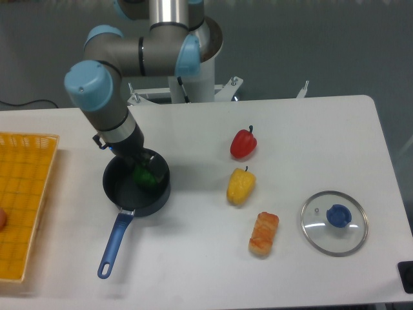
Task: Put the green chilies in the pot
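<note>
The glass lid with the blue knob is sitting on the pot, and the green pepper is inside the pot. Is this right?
Not quite. The camera view shows the glass lid lying on the table, far right of the pot. The green pepper is inside the pot.

Green chilies (144,176) dark green, pot (126,195) grey-blue, basket (23,194) yellow.
</note>
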Motion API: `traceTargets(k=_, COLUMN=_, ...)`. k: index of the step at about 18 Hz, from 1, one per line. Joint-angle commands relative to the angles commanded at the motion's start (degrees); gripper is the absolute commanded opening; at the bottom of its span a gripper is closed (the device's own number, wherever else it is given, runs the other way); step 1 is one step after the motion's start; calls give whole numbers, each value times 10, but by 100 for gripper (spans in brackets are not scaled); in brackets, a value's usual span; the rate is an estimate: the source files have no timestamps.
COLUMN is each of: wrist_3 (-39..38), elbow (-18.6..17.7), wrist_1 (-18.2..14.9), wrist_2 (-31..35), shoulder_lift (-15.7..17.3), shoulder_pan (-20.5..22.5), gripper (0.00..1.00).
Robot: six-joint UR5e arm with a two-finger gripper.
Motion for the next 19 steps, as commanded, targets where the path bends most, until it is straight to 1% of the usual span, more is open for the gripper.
traceTargets(k=3, wrist_3=24, elbow=5, wrist_1=-4, wrist_2=-22, shoulder_lift=1, shoulder_pan=34, gripper=100)
traceTargets(k=5, wrist_3=82, elbow=8, wrist_1=-4, wrist_2=-33, shoulder_lift=1, shoulder_pan=60, gripper=100)
traceTargets(k=8, wrist_3=166, elbow=12, wrist_1=-4, wrist_2=-35, shoulder_lift=-1, shoulder_pan=87, gripper=100)
traceTargets(k=10, wrist_3=185, elbow=14, wrist_1=-1, wrist_2=-36, shoulder_lift=-4, shoulder_pan=97, gripper=100)
traceTargets(k=11, wrist_3=189, elbow=16, wrist_1=1, wrist_2=-36, shoulder_lift=-6, shoulder_pan=108, gripper=100)
traceTargets(k=13, wrist_3=216, elbow=26, wrist_1=-1, wrist_2=-40, shoulder_lift=-20, shoulder_pan=120, gripper=100)
traceTargets(k=15, wrist_3=270, elbow=31, wrist_1=-4, wrist_2=-54, shoulder_lift=-24, shoulder_pan=143, gripper=100)
traceTargets(k=17, wrist_3=328, elbow=33, wrist_1=-2, wrist_2=-58, shoulder_lift=-32, shoulder_pan=156, gripper=100)
traceTargets(k=19, wrist_3=343, elbow=33, wrist_1=-1, wrist_2=-59, shoulder_lift=-37, shoulder_pan=169, gripper=100)
